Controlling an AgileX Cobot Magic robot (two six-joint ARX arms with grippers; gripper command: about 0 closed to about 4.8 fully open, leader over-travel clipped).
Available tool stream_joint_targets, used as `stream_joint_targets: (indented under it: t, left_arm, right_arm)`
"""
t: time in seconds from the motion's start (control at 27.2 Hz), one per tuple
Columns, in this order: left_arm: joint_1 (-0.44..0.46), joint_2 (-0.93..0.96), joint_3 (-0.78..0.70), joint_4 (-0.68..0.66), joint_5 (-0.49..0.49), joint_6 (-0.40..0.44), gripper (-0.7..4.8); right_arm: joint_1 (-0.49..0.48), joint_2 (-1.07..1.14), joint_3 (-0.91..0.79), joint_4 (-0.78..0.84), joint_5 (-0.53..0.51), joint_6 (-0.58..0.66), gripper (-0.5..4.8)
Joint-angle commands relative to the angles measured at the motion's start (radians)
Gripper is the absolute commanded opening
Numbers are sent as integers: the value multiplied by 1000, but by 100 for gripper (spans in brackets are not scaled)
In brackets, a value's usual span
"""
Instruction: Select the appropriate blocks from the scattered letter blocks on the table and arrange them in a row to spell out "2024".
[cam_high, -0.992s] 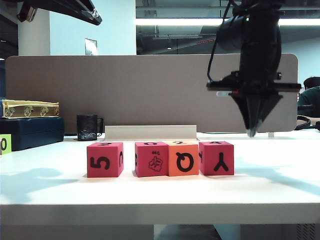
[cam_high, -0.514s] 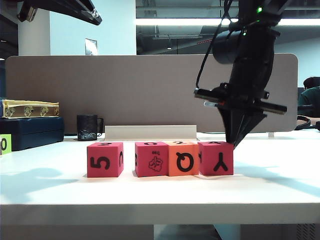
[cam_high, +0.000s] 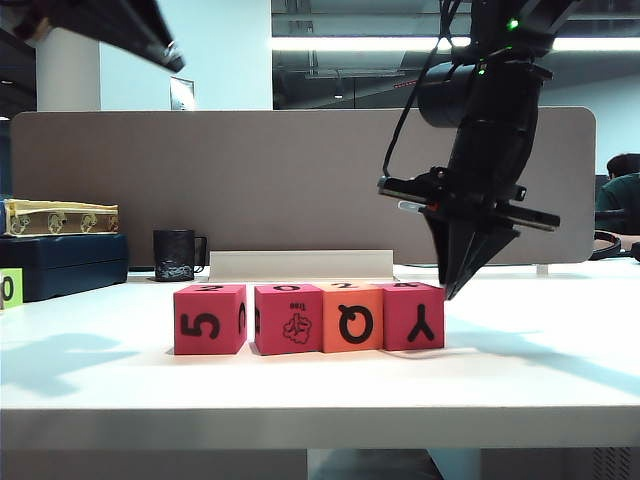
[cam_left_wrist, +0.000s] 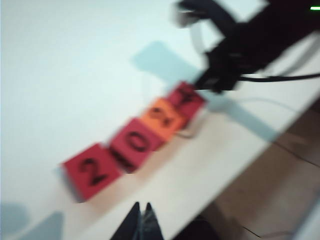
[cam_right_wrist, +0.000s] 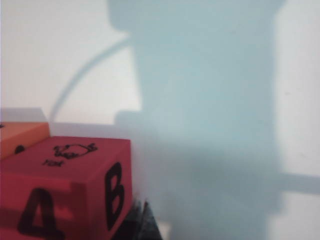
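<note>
Four blocks stand in a row on the table (cam_high: 320, 385): a pink-red one showing 5 (cam_high: 209, 319), a pink-red tree one (cam_high: 289, 319), an orange Q one (cam_high: 351, 317) and a pink-red Y one (cam_high: 413, 316). The last three touch; a small gap separates the 5 block. My right gripper (cam_high: 450, 293) is shut and tilted, its tip against the Y block's right side. In the right wrist view the gripper (cam_right_wrist: 142, 209) rests by that block's B face (cam_right_wrist: 65, 185). My left gripper (cam_left_wrist: 141, 207) is shut, high above the table's front edge, and looks down on tops reading 2 (cam_left_wrist: 92, 171), 0 (cam_left_wrist: 136, 144), 2 (cam_left_wrist: 165, 116), 4 (cam_left_wrist: 186, 99).
A black mug (cam_high: 174, 255) and a white strip (cam_high: 300, 264) sit behind the row by the grey-brown divider (cam_high: 250, 180). A dark box (cam_high: 60, 262) and a lime-green block marked 0 (cam_high: 10, 288) are at the far left. The left arm (cam_high: 110, 25) hangs at top left.
My right gripper came down and leftward, tilted, and pushed the Y, Q and tree blocks left, narrowing the gap to the 5 block. The left arm shifted slightly at top left.
</note>
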Motion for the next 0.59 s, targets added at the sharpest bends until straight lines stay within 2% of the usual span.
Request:
stream_joint_targets:
  t: [0.04,0.18,0.51,0.59]
  left_arm:
    - [1,-4,3,3,-73,2,-6]
    - [1,-4,3,2,-69,1,-6]
    - [1,-5,4,-1,-34,2,-6]
    - [1,-5,4,-1,-26,2,-6]
  right_arm:
    - [1,-11,5,4,2,0,-1]
    - [3,-6,5,-8,-52,0,-1]
    - [7,-6,2,-60,-58,-7,-1]
    - [9,-6,2,-63,-92,-7,-2]
